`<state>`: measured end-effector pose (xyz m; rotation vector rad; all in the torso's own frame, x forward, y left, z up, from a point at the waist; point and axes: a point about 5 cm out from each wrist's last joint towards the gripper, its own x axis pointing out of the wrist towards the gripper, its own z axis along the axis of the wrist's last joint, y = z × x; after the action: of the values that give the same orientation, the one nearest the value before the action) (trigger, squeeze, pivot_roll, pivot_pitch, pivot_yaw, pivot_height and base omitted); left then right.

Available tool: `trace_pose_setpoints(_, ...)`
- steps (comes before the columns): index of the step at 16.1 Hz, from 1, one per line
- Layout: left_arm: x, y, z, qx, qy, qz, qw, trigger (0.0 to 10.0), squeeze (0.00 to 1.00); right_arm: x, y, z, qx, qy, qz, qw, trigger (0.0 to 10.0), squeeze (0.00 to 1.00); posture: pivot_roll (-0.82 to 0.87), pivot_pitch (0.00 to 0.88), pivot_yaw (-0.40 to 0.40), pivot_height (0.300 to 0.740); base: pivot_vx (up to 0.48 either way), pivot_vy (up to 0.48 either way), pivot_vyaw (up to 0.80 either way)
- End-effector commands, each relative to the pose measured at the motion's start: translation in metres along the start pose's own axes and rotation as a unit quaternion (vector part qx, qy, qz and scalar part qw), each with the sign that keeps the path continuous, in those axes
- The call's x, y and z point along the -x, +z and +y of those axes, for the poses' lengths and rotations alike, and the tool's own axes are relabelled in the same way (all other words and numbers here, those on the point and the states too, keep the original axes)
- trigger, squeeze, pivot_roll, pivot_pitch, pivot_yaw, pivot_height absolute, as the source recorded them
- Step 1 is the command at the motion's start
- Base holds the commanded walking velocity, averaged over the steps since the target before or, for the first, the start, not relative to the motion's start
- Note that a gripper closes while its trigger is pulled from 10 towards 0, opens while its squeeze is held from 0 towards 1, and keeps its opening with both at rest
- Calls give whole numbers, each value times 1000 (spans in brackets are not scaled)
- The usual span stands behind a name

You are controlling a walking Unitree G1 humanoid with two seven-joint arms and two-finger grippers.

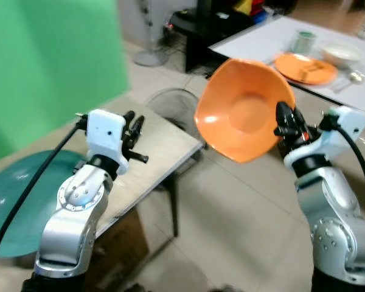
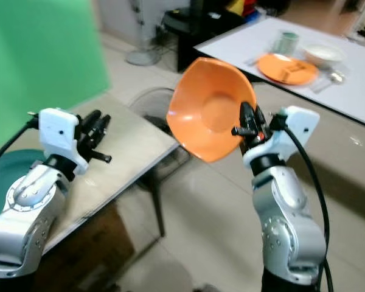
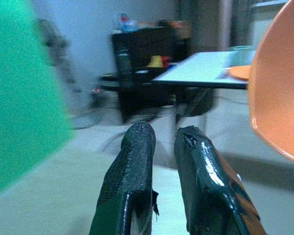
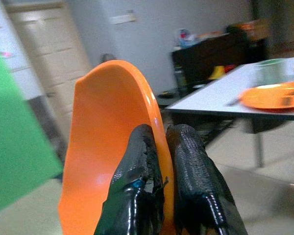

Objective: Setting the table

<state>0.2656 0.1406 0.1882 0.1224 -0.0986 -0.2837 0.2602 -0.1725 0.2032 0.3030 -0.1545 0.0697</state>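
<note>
Right gripper [image 4: 159,147] clamped on orange bowl [image 1: 243,109] rim, held tilted on its side in air. Left gripper [image 3: 159,142] empty, fingers nearly together, over small table's [image 1: 164,143] corner. White table [image 1: 261,39] beyond, carrying orange plate [image 1: 305,67]

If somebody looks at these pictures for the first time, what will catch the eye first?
First, the big orange bowl, held up in the air, tilted on its side, its rim pinched by the right gripper. Next, the green panel on the robot's left. Behind the bowl stands a white table carrying an orange plate, a white bowl and a cup.
</note>
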Motion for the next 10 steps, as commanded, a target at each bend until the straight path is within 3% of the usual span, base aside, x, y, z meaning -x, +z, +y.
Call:
trace_pose_setpoints(1, 2, 1, 3, -11, 6, -1, 1000, 10000, 0, 1, 12, 1, 8, -6, -34, 999, 10000, 0, 133, 0, 1, 740, 0, 0, -719)
trace_pose_setpoints(4, 1, 1, 2, -15, 2, -3, 1000, 10000, 0, 2, 9, -1, 17, -12, -28, 999, 10000, 0, 129, 0, 5, 740, 0, 0, -721)
trace_pose_setpoints(5, 1, 1, 2, -16, -1, -4, 1000, 10000, 0, 2, 9, -1, 18, -12, -27, 999, 0, 0, 129, 0, 5, 740, 0, 0, -750)
trace_pose_setpoints(8, -1, 3, -1, -16, -9, -10, 1000, 10000, 0, 3, 9, -3, 23, -20, -28, 999, 0, 0, 119, 0, 11, 740, 0, 0, -752)
trace_pose_setpoints(9, -1, 3, -1, -16, -11, -11, 1000, 10000, 0, 3, 10, -4, 28, -26, -27, 999, 10000, 0, 115, 0, 13, 740, 274, 0, -750)
trace_pose_setpoints(10, -1, 3, -2, -15, -12, -11, 1000, 10000, 0, 3, 10, -5, 31, -30, -27, 999, 10000, 0, 115, 0, 13, 740, 319, 0, -744)
